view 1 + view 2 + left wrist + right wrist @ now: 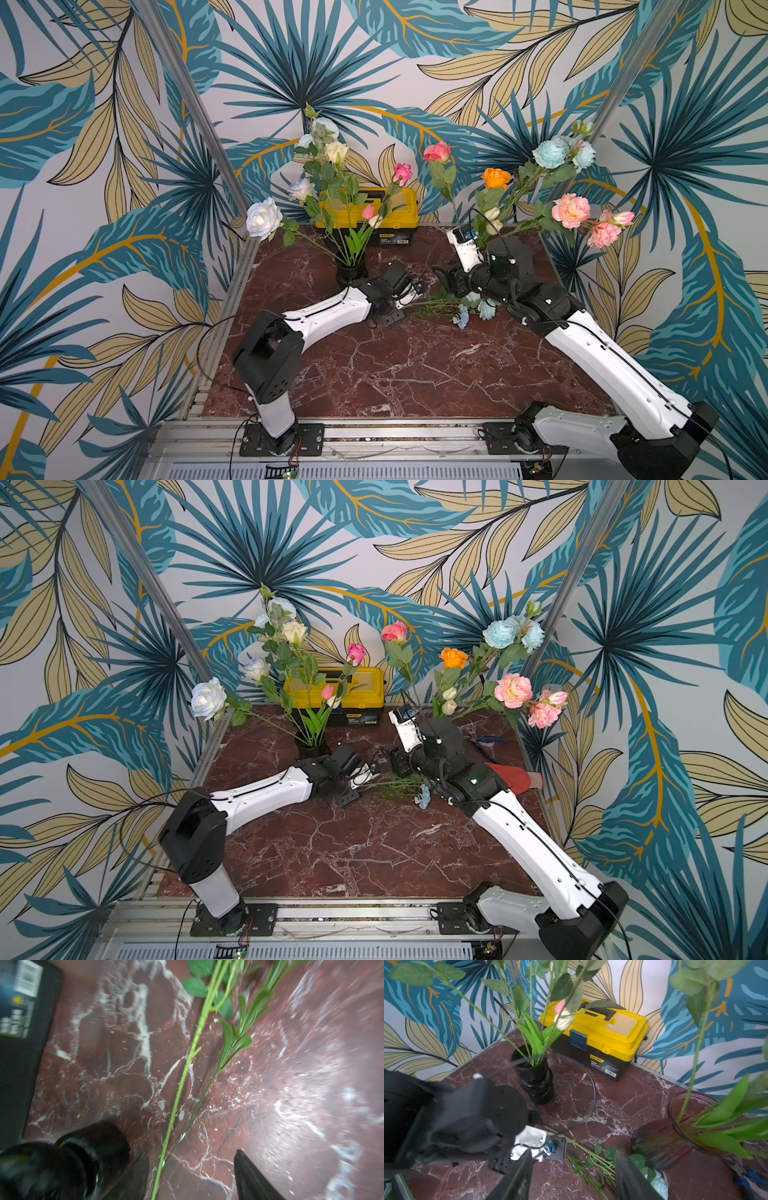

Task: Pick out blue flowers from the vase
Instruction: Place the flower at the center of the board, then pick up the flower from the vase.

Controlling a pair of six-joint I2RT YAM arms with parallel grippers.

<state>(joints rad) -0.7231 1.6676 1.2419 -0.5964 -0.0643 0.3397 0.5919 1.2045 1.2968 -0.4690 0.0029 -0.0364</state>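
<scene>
Several blue flowers lie on the marble table, their pale blooms beside my right arm and their green stems pointing at my left gripper. In the left wrist view the left gripper is open, and one stem lies loose on the table between its fingers. My right gripper hangs open and empty above the same stems and a pale blue bloom. More blue flowers stand in the glass vase. A pale one tops the black vase.
A yellow toolbox stands at the back wall behind the black vase. Blue-handled pliers and a red cloth lie at the right, by my right arm. White, pink, orange and cream flowers spread wide from both vases.
</scene>
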